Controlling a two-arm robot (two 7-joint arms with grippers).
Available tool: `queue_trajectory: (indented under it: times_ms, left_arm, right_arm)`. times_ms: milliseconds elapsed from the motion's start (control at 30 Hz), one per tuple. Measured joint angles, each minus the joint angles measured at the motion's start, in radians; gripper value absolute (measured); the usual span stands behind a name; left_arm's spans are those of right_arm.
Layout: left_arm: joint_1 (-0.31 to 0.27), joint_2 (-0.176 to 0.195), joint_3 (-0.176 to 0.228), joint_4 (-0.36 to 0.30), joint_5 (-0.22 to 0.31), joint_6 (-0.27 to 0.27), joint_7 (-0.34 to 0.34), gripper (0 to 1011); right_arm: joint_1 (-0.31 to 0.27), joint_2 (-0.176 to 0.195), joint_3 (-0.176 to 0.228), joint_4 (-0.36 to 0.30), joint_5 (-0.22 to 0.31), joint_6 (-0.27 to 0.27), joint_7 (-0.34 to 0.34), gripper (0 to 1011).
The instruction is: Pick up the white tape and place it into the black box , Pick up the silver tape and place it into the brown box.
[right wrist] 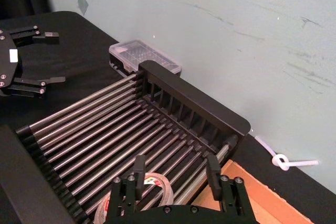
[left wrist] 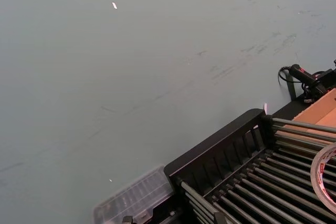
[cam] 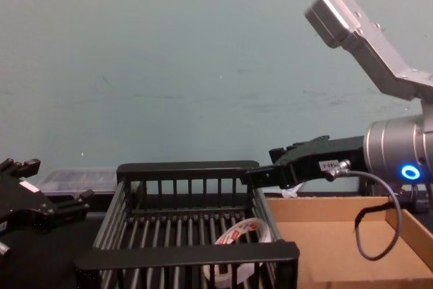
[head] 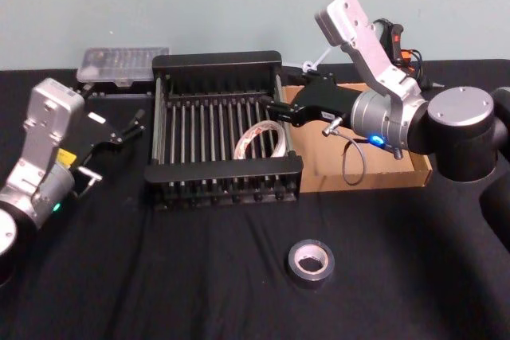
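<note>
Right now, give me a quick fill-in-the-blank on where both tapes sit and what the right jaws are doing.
1. The white tape lies inside the ____ box.
2. The silver tape sits on the ____, outside both boxes.
3. The right gripper hovers over the black box with jaws ____.
4. The brown box holds ____ tape.

Missing: black; table; open; no

A robot lab or test room: a bench draped in black cloth stands against a bare, scuffed pale green wall, with a clear parts case and a cabled hand tool at the back.
</note>
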Motion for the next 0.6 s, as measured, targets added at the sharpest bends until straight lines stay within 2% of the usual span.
queue_trajectory:
  times_ms: [33, 100, 367, 600]
  left_arm:
    - [0.0, 0.0, 0.0, 0.0, 0.0, 0.0, 0.0, 1001]
    - [0.0, 0.0, 0.0, 0.0, 0.0, 0.0, 0.0, 1001]
    - [0.0, 0.0, 0.0, 0.0, 0.0, 0.0, 0.0, 1001]
    - [0.0, 0.0, 0.0, 0.0, 0.0, 0.0, 0.0, 1001]
  right_arm:
    - [0.0, 0.0, 0.0, 0.0, 0.0, 0.0, 0.0, 720]
    - [0.0, 0.0, 0.0, 0.0, 0.0, 0.0, 0.0, 814]
    - [0.0, 0.0, 0.0, 0.0, 0.0, 0.0, 0.0, 1003]
    - [-0.01, -0.002, 0.013, -0.011, -0.001, 0.0, -0.013, 1003]
